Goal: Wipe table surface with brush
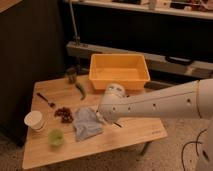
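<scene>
The gripper point(103, 118) is down low at the end of the big white arm point(155, 104), a little way above the middle of the table surface point(142, 134). The round end of the arm hides it, so I cannot tell if it is open or shut, but it seems to have hold of something thin.

Just beside the gripper, a thin dark stick pokes out from under the arm. It may be the handle of the brush point(118, 124), held in the gripper. Its round head does not show. I think the arm bends down this low so the gripper can bring the brush down and then push it along the table.

On the gripper's other side lies a crumpled blue-grey cloth point(87, 125). It covers part of the wood, so the brush cannot wipe there.

Past the cloth are a bunch of dark red grapes point(63, 113), a small green cup point(55, 137) and a white cup point(34, 120).

Farther off are a little spoon point(46, 100), a long green thing point(81, 91) and a dark jar point(72, 76). Behind the gripper, at the table's back edge, sits a yellow bin point(119, 84), well out of the way.
</scene>
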Available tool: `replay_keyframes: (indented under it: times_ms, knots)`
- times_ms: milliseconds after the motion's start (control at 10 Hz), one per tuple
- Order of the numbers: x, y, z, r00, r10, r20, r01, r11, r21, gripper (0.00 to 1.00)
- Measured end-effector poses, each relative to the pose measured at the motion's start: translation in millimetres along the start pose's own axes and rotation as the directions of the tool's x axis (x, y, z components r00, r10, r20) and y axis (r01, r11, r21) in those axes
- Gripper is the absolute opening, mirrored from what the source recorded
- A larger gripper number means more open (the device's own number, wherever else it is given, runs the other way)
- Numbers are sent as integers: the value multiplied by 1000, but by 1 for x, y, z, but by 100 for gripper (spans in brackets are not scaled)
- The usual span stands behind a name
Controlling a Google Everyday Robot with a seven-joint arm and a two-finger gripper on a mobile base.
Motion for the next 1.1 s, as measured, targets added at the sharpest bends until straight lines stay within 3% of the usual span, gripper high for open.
replay_keyframes:
  times_ms: [500, 800, 1100]
  knots:
    - [-3, -11, 14, 999, 2, -40, -1, 1000, 26, 0]
    - [-32, -8, 30, 999, 23, -48, -22, 1000, 20, 0]
    - [-58, -1, 30, 999, 26, -29, -26, 1000, 6, 0]
